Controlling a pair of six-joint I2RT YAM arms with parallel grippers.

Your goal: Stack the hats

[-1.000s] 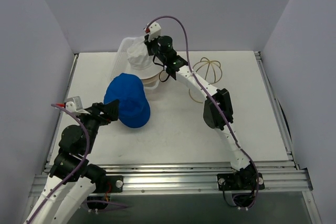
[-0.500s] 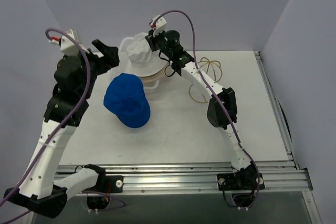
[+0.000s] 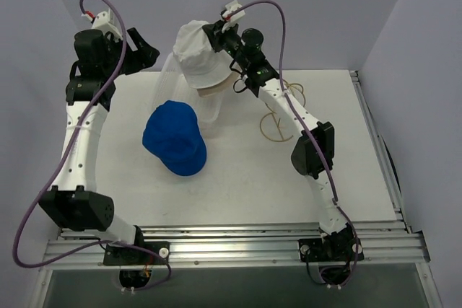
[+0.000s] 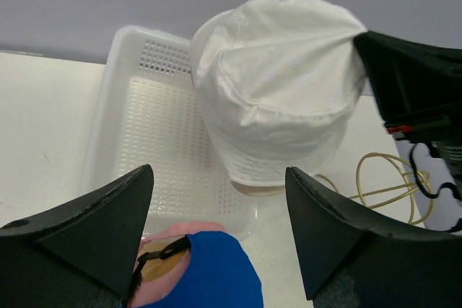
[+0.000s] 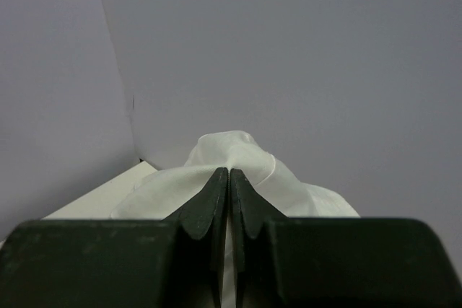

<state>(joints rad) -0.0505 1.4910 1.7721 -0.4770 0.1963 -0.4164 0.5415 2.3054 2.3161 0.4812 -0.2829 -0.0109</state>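
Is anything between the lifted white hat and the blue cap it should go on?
Nothing visible. The right gripper holds the white hat above the basket; the blue cap lies just in front, its top bare. The open left gripper hangs to the hat's left, off that path.

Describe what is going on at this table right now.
The right end effector is shut on the white hat, holding it up over the white basket. The left end effector is open beside that hat, gripping nothing. The blue cap lies on the table nearer the arms.
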